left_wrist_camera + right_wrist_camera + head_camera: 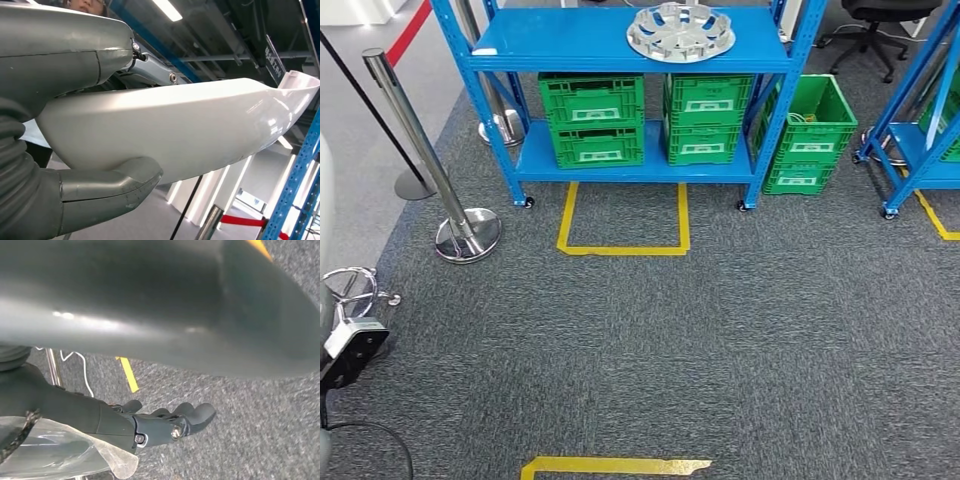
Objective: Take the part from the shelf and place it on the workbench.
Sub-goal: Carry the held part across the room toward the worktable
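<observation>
Blue shelving (622,45) is standing ahead of me in the head view, and the part, a silver wheel cover (681,31), is lying flat on its top shelf, toward the right end. Green crates (592,118) are sitting on the lower shelf beneath it, with another green crate (812,130) on the carpet just beside the right post. Yellow tape (622,240) is marking a bay on the grey carpet (697,340) in front of the shelving, and a second strip (614,465) is lying near the bottom edge. A chrome stanchion (433,170) is leaning across the left side.

Through the left wrist camera I am seeing the left hand (75,150) close up: its grey thumb (113,187) is lying under a smooth white curved panel (188,130), and a grey cover is sitting above that. I cannot tell whether this hand is gripping anything or how its fingers are set.

Through the right wrist camera the right hand (158,425) is hanging over the carpet, its dark fingers (192,415) lying bent and close together with nothing between them. A broad grey curved body is crossing above it.
</observation>
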You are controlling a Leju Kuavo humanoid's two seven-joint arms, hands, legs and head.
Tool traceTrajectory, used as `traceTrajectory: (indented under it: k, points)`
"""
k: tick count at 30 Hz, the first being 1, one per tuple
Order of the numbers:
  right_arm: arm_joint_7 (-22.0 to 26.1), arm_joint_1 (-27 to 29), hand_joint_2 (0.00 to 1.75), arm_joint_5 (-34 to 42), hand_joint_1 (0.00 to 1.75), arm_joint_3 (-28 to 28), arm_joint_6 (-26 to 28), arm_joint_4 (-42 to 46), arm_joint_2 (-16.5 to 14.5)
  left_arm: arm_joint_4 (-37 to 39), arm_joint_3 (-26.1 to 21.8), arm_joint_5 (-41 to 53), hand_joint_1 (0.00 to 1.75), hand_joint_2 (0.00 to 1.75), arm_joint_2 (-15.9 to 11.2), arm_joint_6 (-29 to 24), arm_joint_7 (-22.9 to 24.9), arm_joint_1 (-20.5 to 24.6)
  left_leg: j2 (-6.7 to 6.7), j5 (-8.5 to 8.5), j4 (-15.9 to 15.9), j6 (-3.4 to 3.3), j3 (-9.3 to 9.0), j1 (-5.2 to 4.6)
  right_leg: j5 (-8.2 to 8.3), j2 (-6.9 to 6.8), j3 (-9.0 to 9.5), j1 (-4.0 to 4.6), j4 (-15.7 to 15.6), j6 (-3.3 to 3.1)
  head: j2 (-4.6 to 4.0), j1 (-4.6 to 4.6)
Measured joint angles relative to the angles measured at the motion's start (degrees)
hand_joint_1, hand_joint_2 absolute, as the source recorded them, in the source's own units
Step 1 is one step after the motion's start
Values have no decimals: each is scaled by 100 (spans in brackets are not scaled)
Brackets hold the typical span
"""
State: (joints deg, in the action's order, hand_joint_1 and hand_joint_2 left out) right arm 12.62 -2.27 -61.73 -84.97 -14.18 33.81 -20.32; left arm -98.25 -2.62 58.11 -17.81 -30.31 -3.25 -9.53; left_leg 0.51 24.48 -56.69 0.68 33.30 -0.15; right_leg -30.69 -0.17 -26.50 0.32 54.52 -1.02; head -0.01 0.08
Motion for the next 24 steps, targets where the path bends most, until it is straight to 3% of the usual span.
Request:
traceTrajectory:
  k: [2, 4, 6, 8, 11, 13, 17, 24]
  points:
    - [-1, 9, 0, -5, 0, 0, -5, 0, -1, -8, -10, -10, 143, 175, -4, 5, 1, -1, -14, 317, -343, 64, 126, 12, 72, -18, -52, -27, -28, -57, 0, -16]
    - [1, 12, 0, -13, 0, -1, -10, 0, -1, -9, -15, -20, 143, 175, -7, 7, 1, -8, -22, 797, -1056, 117, 356, 34, 126, -31, -120, -21, -18, -87, -1, -30]
    - [1, 16, 0, -15, 0, 0, -11, 0, -1, -9, -15, -25, 143, 175, -7, 8, 1, -18, -23, 1032, -1610, 148, 511, 54, 164, -37, -163, -13, 2, -88, -1, -29]
    - [4, 23, 0, -16, 0, 1, -13, 0, -1, -9, -15, -25, 143, 175, -7, 8, 0, -20, -23, 901, -1547, 162, 378, 69, 192, -38, -193, -9, 39, -79, 0, -28]
    - [31, 23, 0, -27, 0, 2, -22, -1, -2, -9, -21, -25, 143, 175, -9, 8, 0, -20, -23, 423, -460, 125, -282, 69, 210, -36, -258, 0, 127, -51, 0, -28]
    - [64, 17, 0, -32, 0, 2, -21, -1, -2, -12, -31, -26, 143, 175, -14, 6, -2, -23, -24, 362, -36, 71, -490, 52, 224, -33, -309, 17, 170, -7, 0, -26]
    - [118, 21, 0, -31, 0, 1, -2, -2, -1, -20, -48, -27, 143, 175, -12, 2, -3, -38, -27, 378, 48, 37, -445, 47, 244, -31, -404, 43, 211, -61, 0, -14]
    - [132, 17, 0, -30, 0, -1, 12, -2, -1, -20, -97, -27, 143, 175, -8, 2, -3, -56, -24, 319, 19, -47, -356, 7, 343, -25, -472, 2, 193, 78, 0, -16]
